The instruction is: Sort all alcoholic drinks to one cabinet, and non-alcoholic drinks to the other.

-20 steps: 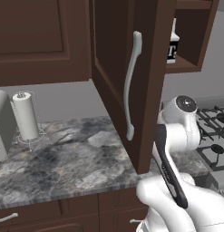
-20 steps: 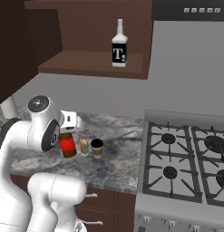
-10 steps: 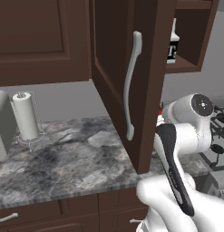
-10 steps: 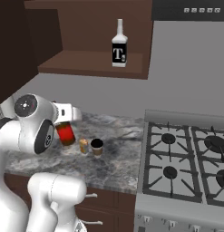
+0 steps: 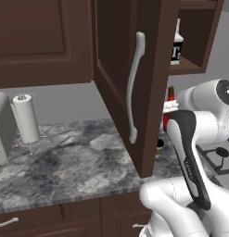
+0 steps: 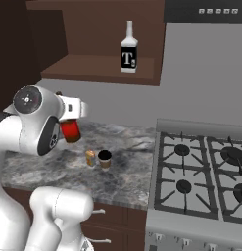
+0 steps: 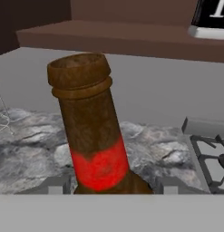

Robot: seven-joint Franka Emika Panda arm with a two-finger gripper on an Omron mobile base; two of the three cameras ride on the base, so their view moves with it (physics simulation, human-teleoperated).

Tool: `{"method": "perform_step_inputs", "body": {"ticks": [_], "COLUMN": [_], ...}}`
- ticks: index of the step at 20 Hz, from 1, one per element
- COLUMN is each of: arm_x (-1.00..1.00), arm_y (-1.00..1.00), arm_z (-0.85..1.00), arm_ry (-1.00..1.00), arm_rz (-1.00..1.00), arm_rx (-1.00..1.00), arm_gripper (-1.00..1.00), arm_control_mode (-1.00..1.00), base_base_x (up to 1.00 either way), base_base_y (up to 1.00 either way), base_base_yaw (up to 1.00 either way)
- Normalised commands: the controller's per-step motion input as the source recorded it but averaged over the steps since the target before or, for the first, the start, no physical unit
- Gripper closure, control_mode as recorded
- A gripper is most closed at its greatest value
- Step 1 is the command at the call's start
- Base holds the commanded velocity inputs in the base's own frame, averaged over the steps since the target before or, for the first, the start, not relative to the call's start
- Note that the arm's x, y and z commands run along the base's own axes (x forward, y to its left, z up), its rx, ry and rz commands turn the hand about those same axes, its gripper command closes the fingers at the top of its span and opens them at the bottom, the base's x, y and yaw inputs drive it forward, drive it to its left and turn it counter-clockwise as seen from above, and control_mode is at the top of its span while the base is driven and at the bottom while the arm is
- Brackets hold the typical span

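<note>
Jaws of the gripper are clamped on the brown bottle (red label visible), held raised above the granite tabletop. White bottle stands on the open cabinet's shelf; yellow can and coffee cup stand side by side on the tabletop.

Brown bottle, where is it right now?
In the right base view the brown bottle is in the gripper, above the granite counter, up-left of the yellow can and coffee cup.

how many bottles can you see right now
2. The white bottle with the black T label stands on the shelf of the open cabinet. The brown bottle with the red label is held in the gripper, above the counter.
</note>
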Motion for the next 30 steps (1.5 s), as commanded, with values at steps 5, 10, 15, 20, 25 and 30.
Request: {"method": "perform_step_inputs", "body": {"ticks": [5,10,15,20,25,30], "arm_x": [-0.09,-0.1,-0.02,0.0,0.0,0.11], "arm_y": [-0.1,-0.09,-0.06,-0.02,0.0,0.0], "arm_z": [0.54,0.39,0.33,0.27,0.29,0.18], "arm_ry": [-0.04,-0.07,-0.04,-0.08,-0.1,-0.08], "arm_rz": [-0.01,-0.01,-0.01,-0.01,0.0,0.0], "arm_rx": [0.07,0.04,0.02,0.0,0.03,0.02], "arm_gripper": [1.0,1.0,1.0,1.0,1.0,1.0], "arm_control_mode": [-1.0,-1.0,-1.0,-1.0,-1.0,-1.0], "base_base_x": [0.0,0.0,0.0,0.0,0.0,0.0], "base_base_y": [0.0,0.0,0.0,0.0,0.0,0.0], "base_base_yaw": [0.0,0.0,0.0,0.0,0.0,0.0]}}
